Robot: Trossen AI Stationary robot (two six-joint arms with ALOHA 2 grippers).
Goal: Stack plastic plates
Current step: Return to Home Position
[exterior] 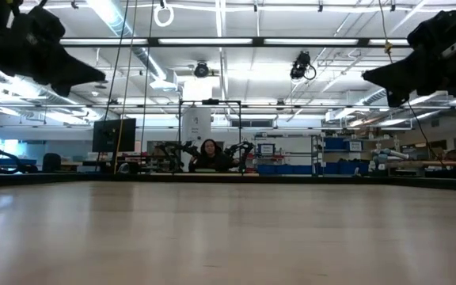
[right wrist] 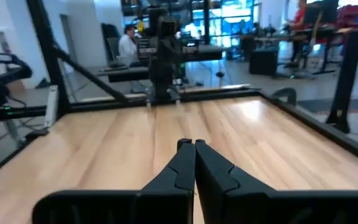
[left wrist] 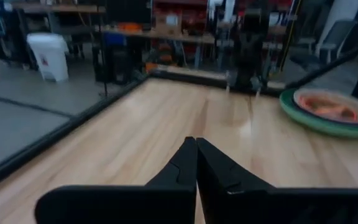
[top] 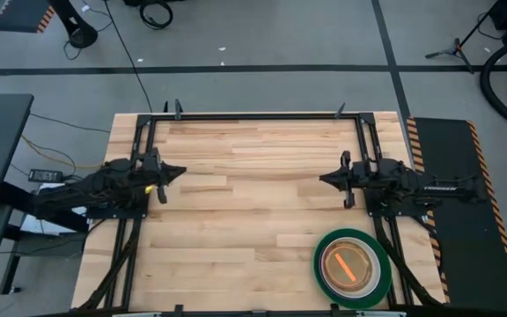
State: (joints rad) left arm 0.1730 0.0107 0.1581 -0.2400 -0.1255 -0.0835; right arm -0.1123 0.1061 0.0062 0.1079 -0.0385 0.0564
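Green-rimmed plate stack (top: 351, 268) sat lower right on wooden desk (top: 253, 220); left end effector (top: 180, 172), right end effector (top: 324, 179) fully closed, mid-frame.

Colour and pattern log: table, plates, arms, surrounds.
Table (top: 253, 211): light honey wood in long staggered planks, some paler, some browner, inside a black frame (top: 253, 115). Stack of plates (top: 352, 268) near the table's corner on the right arm's side: dark green plate (top: 320, 254) as the outer ring, a pale band inside it, and a see-through orange centre (top: 349, 266) with one brighter orange-red streak. Left gripper (top: 181, 172) and right gripper (top: 322, 179): both black, as are the arms; a small yellow spot sits on the left one. Mat (top: 451, 158) beside the table's right edge: black, edged in orange-and-black diagonal stripes. Floor (top: 262, 35): grey, crossed by dark lines.
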